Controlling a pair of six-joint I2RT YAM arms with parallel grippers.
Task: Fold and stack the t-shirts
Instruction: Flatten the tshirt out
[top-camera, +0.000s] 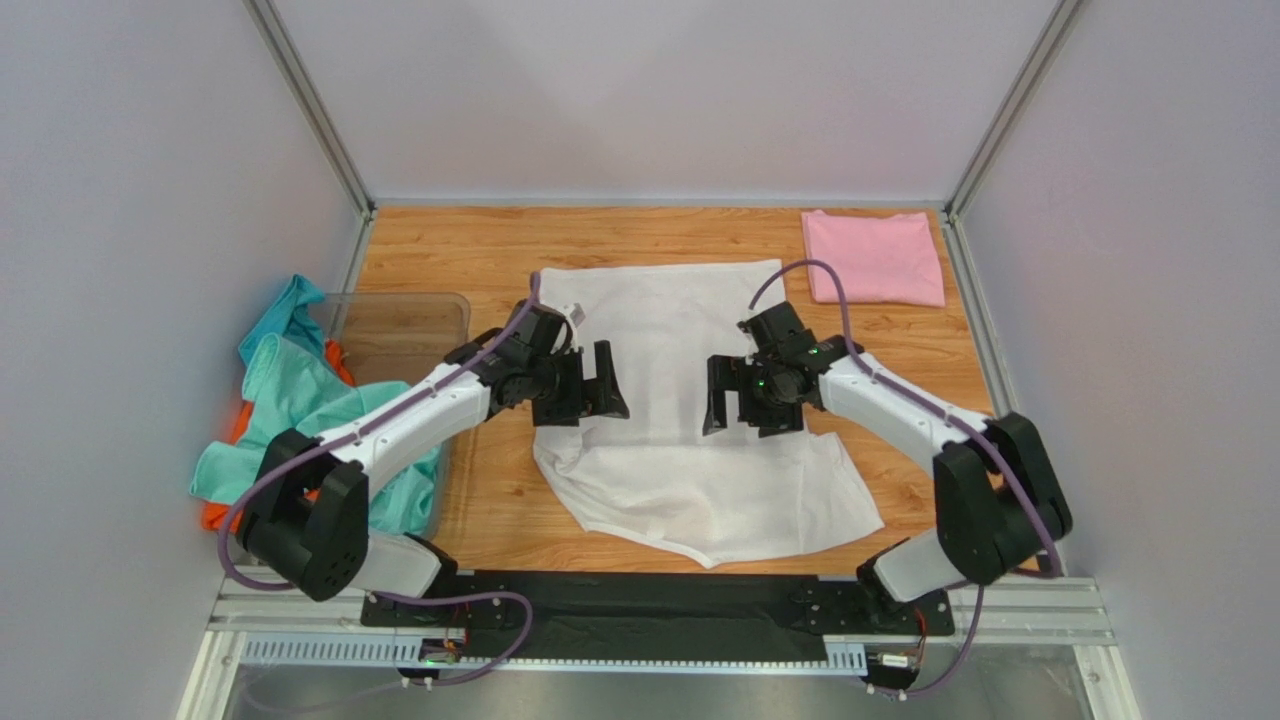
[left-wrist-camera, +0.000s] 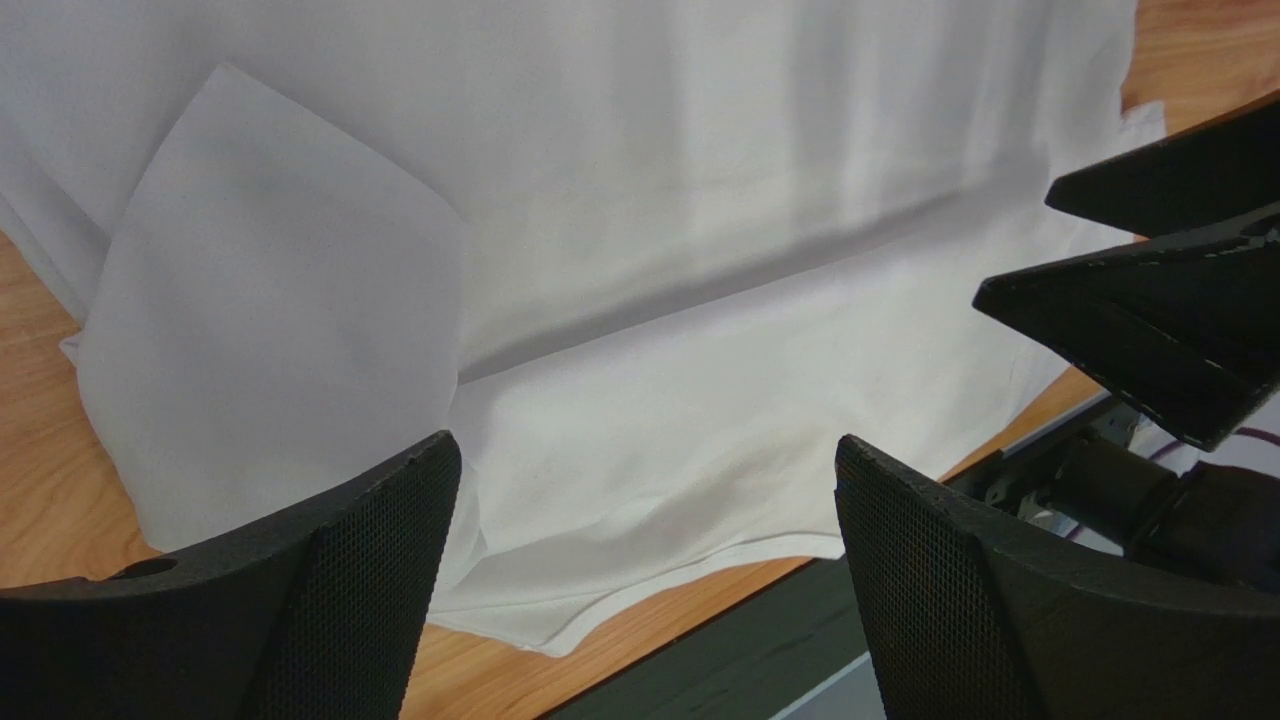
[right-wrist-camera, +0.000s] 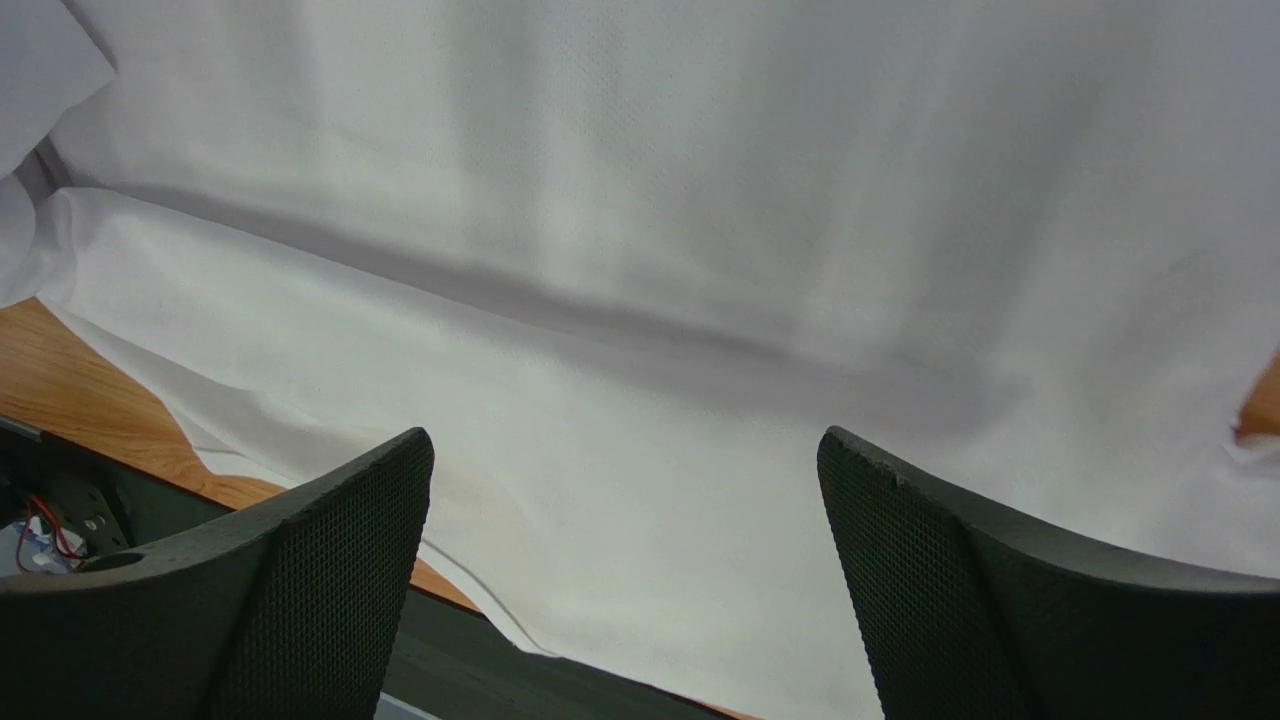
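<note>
A white t-shirt (top-camera: 676, 405) lies spread on the wooden table, its near part rumpled; it also shows in the left wrist view (left-wrist-camera: 631, 225) and the right wrist view (right-wrist-camera: 676, 225). My left gripper (top-camera: 583, 384) hovers open and empty over the shirt's left side. My right gripper (top-camera: 745, 396) hovers open and empty over its right side. A folded pale pink t-shirt (top-camera: 872, 255) lies at the back right. Teal t-shirts (top-camera: 293, 398) and an orange one (top-camera: 241, 425) hang over the bin at the left.
A clear plastic bin (top-camera: 398, 323) stands at the table's left edge. Grey walls enclose the table on three sides. The black mounting rail (top-camera: 661, 600) runs along the near edge.
</note>
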